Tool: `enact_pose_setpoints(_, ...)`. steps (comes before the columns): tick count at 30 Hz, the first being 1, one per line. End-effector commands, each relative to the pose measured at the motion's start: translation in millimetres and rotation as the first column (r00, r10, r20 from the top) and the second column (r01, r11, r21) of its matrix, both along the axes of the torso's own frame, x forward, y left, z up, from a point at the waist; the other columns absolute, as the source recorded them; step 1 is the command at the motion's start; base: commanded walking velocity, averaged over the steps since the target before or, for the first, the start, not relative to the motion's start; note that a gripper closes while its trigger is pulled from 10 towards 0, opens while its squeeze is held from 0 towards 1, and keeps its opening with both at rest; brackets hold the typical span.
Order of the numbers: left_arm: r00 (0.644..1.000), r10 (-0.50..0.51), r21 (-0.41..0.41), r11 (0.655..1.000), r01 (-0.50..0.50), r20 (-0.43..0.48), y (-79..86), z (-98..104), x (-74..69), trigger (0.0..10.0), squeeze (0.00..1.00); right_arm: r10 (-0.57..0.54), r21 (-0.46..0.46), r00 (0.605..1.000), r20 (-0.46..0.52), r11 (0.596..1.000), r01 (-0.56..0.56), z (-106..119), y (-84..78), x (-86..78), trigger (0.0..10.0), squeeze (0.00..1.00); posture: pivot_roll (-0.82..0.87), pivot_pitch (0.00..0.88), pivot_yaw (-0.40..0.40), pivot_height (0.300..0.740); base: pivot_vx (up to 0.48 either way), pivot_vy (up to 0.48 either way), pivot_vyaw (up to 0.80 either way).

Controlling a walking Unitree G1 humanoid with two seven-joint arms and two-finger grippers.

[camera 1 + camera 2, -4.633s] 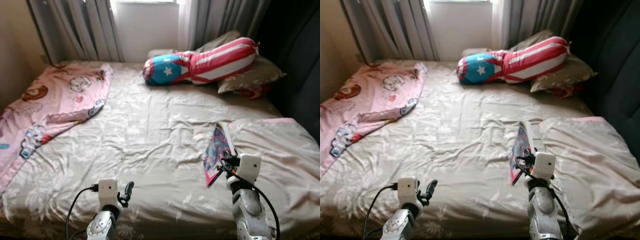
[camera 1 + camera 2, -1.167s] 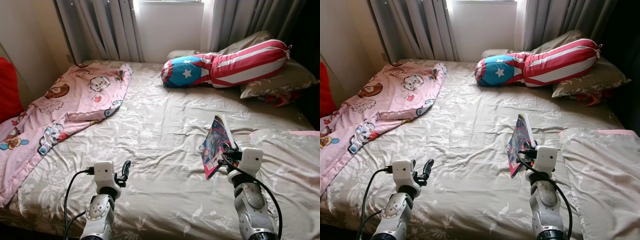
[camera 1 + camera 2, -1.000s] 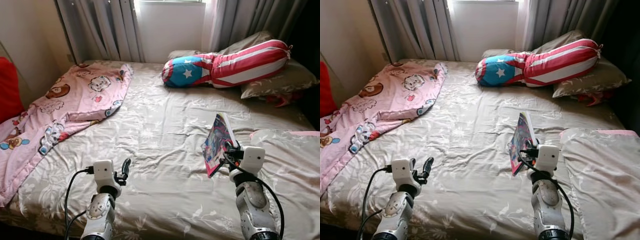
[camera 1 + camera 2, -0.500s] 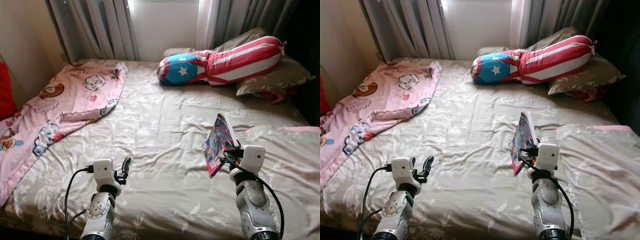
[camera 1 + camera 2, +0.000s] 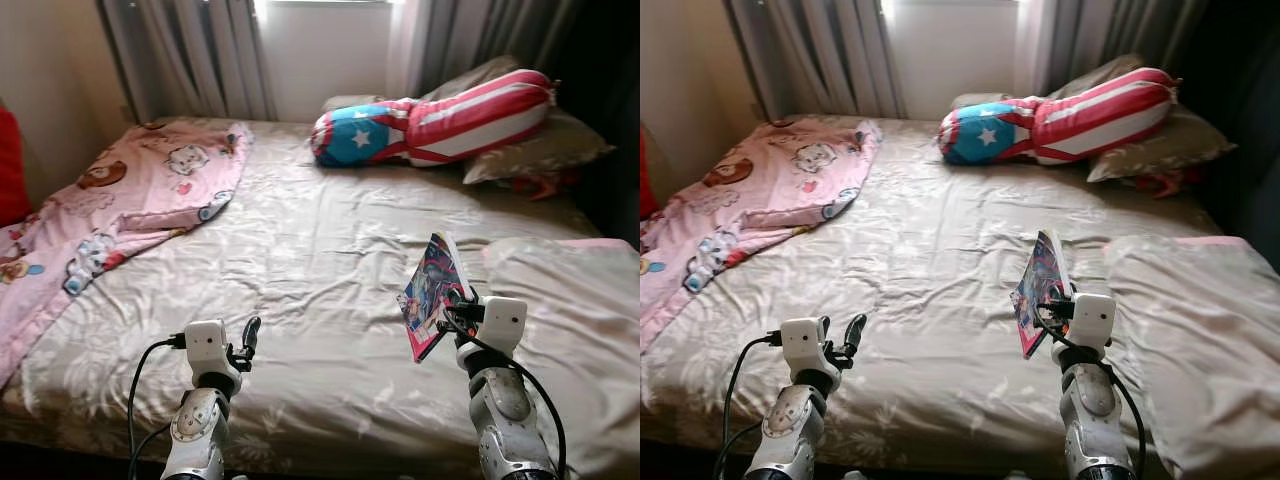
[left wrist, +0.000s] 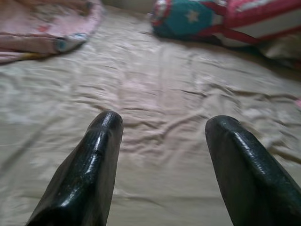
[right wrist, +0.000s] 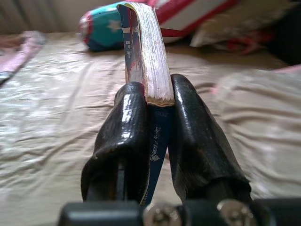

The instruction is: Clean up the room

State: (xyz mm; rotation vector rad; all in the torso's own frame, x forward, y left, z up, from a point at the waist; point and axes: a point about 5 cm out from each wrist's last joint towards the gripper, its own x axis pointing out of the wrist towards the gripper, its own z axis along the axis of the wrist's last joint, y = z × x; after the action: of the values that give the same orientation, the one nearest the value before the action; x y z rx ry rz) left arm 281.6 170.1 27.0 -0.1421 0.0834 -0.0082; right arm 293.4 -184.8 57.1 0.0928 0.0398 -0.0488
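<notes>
A colourful paperback book [image 5: 432,291] stands on edge in my right gripper [image 7: 157,106], which is shut on it and holds it above the beige bedsheet [image 5: 310,260] at the right of the bed. The book's pale page block [image 7: 149,56] rises between the two black fingers. My left gripper [image 6: 162,125] is open with nothing between its fingers [image 6: 101,141], well above the sheet near the bed's front edge. A pink cartoon blanket [image 5: 110,200] lies crumpled over the bed's left side.
A star-and-stripes bolster pillow [image 5: 430,115] and beige pillows [image 5: 535,145] lie at the bed's head under the curtained window [image 5: 320,50]. A beige folded cover [image 5: 575,300] lies at the right. A red thing [image 5: 8,165] stands at the far left.
The view has shifted slightly as I move; the bed sits a little differently in the picture. My right gripper still holds the book upright, and the left stays open.
</notes>
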Motion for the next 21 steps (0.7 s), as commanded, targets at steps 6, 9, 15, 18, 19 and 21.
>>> enact_pose_setpoints(6,1.0,-0.012,-0.002,1.0,0.012,-0.013,-1.0,-1.0,-1.2,10.0,0.0,-0.002,-0.011,0.999,0.052,1.0,0.003,12.3,-1.5,5.4,10.0,0.0,-0.1,0.0,-0.019,0.663,0.0,0.0,0.0)
enact_pose_setpoints(9,1.0,-0.019,0.002,1.0,0.019,-0.016,-2.0,-1.7,-2.1,10.0,0.0,0.002,-0.011,0.999,0.051,1.0,-0.002,11.7,-0.5,5.3,10.0,0.0,-0.1,0.0,-0.019,0.663,0.0,0.0,0.0)
enact_pose_setpoints(15,0.999,-0.032,0.012,0.999,0.032,-0.012,-4.0,-1.2,-2.2,10.0,0.0,0.014,-0.021,1.0,0.023,1.0,-0.013,9.0,3.4,6.4,10.0,0.0,-0.09,0.0,-0.015,0.663,0.0,0.0,0.0)
enact_pose_setpoints(18,0.999,-0.036,0.013,0.999,0.036,-0.012,-4.2,-0.8,-2.5,10.0,0.0,0.024,-0.022,0.999,0.032,0.999,-0.023,8.8,6.1,5.2,10.0,0.0,-0.09,0.0,-0.014,0.643,0.0,0.0,0.0)
enact_pose_setpoints(19,0.999,-0.036,0.013,0.999,0.036,-0.012,-4.2,-0.7,-2.6,10.0,0.0,0.026,-0.021,0.999,0.042,0.999,-0.025,9.4,6.4,4.8,10.0,0.0,-0.09,0.0,-0.014,0.643,0.0,0.0,0.0)
enact_pose_setpoints(21,0.999,-0.036,0.015,0.999,0.036,-0.012,-3.7,-0.6,-2.8,10.0,0.0,0.024,-0.014,0.998,0.051,1.0,-0.024,10.1,6.6,4.0,10.0,0.0,-0.09,0.0,-0.011,0.643,0.0,0.0,0.0)
